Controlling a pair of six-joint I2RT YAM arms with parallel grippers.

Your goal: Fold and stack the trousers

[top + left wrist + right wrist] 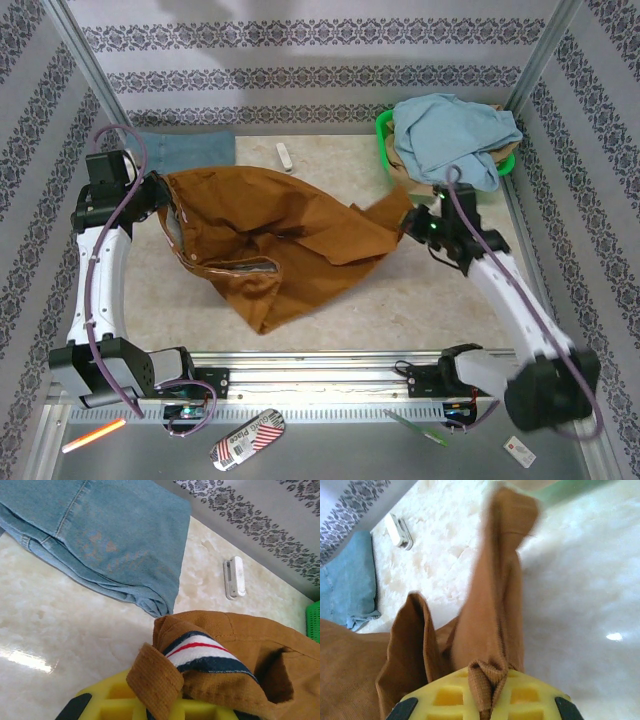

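Observation:
The rust-brown trousers (275, 240) lie crumpled across the middle of the table, stretched between both arms. My left gripper (163, 197) is shut on the waistband at the left; the left wrist view shows the trousers (240, 645) with their white-and-red striped lining and a belt loop pinched in the yellow jaws of my left gripper (160, 710). My right gripper (408, 221) is shut on a leg end at the right. In the right wrist view a fold of the trousers (490, 610) is clamped by my right gripper (487, 700).
Folded denim-blue cloth (185, 152) lies at the back left, close to the left gripper. A green basket (383, 135) at the back right holds light-blue cloth (450, 135). A small white device (285, 156) lies on the table behind the trousers.

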